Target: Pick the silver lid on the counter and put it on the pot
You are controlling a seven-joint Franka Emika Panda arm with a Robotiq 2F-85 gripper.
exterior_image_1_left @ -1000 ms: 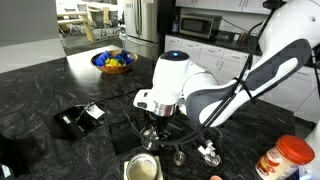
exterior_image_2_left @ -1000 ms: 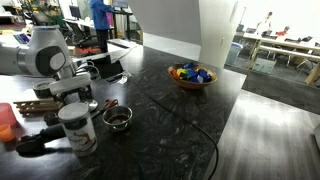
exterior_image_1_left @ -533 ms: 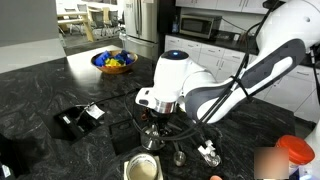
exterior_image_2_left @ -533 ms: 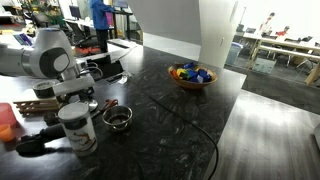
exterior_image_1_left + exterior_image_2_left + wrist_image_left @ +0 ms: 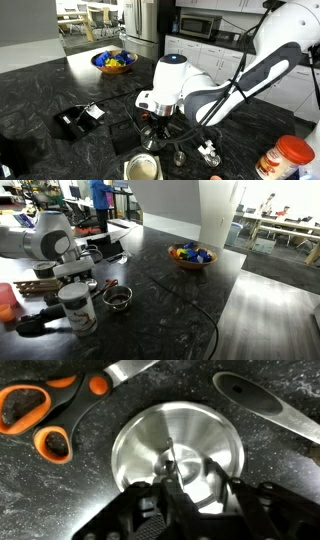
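The gripper (image 5: 195,488) is hovering low over the silver lid (image 5: 178,455), its jaws partway open and closing, grasping nothing. The lid's raised knob is showing just beyond the fingertips (image 5: 168,482). The lid is lying flat on the dark counter (image 5: 60,90), and in the wrist view the orange-handled scissors (image 5: 40,415) are resting just beside it at the far left. In an exterior view the pot (image 5: 118,298) is sitting uncovered, just right of the white jar (image 5: 78,308).

We read the silver lid (image 5: 148,442) as polished, mirror-bright metal, the scissors (image 5: 96,384) as orange-plastic-handled, and the counter (image 5: 282,472) as glossy speckled stone.
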